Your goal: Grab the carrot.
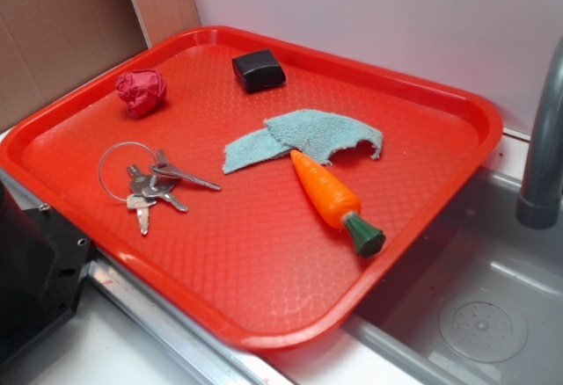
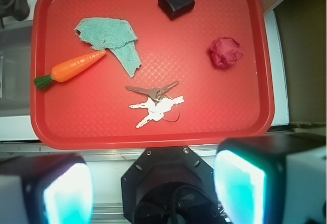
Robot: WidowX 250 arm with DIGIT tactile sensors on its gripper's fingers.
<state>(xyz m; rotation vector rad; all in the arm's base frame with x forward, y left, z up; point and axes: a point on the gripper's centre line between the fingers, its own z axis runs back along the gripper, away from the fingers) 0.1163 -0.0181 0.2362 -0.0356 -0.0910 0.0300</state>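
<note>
The orange toy carrot [image 1: 330,195] lies flat on the red tray [image 1: 264,288], pointed tip toward the teal cloth, green stem cap toward the tray's right edge. In the wrist view the carrot [image 2: 76,66] is at the tray's left side, far ahead of me. My gripper [image 2: 153,191] is high above the tray's near edge, its two pads wide apart with nothing between them. The gripper does not show in the exterior view; only the robot's black base is at the lower left.
On the tray lie a torn teal cloth [image 1: 303,137], a bunch of keys on a ring [image 1: 149,183], a crumpled red ball [image 1: 141,91] and a small black box [image 1: 259,69]. A grey faucet pipe [image 1: 545,139] and a metal sink [image 1: 475,315] are at the right.
</note>
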